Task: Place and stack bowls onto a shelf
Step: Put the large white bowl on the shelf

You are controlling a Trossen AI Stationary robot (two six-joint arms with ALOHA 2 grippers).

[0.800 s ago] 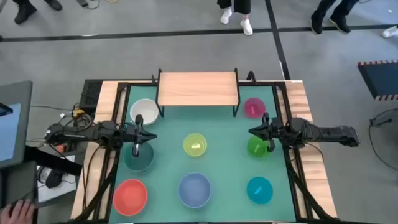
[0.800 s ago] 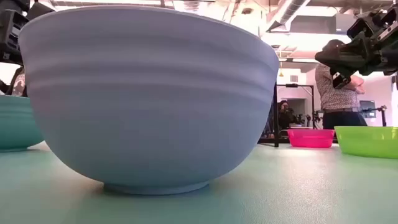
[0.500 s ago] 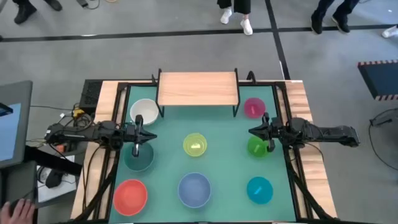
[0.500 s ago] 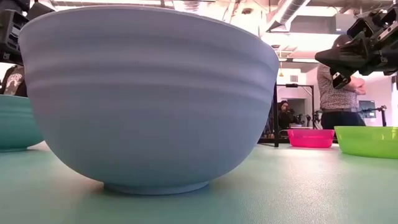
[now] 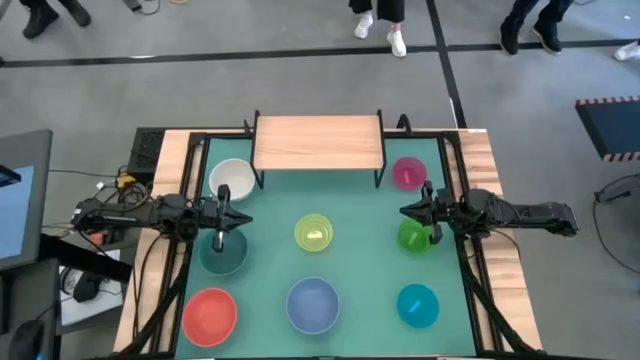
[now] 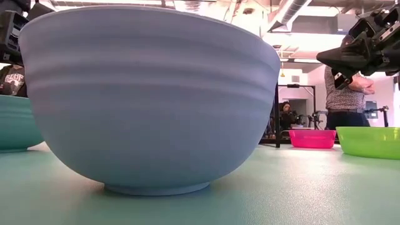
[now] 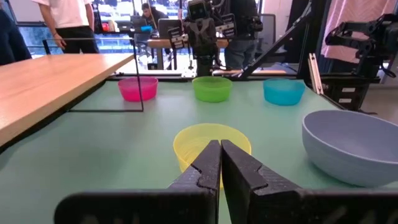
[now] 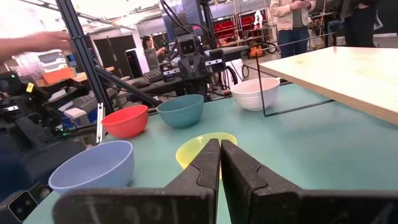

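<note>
Both the left gripper [image 5: 222,213] and right gripper [image 5: 428,213] hover with fingers pressed together, empty, flanking the small round yellow plastic bowl [image 5: 313,233] just before the wooden-topped shelf [image 5: 318,142]; probably light, stiff, slippery, best pinched at its rim.

A robotics laboratory or workshop. The green-topped desk [image 5: 360,250] stands on a grey concrete floor [image 5: 300,80] marked with dark tape lines [image 5: 440,60]. Beyond it are exposed ceiling ducts [image 6: 294,9], red tool cabinets [image 8: 227,28], further benches carrying equipment [image 7: 158,28], a monitor [image 5: 15,200] at the left, loose cabling [image 5: 110,185], and people standing about [image 6: 345,100].
</note>
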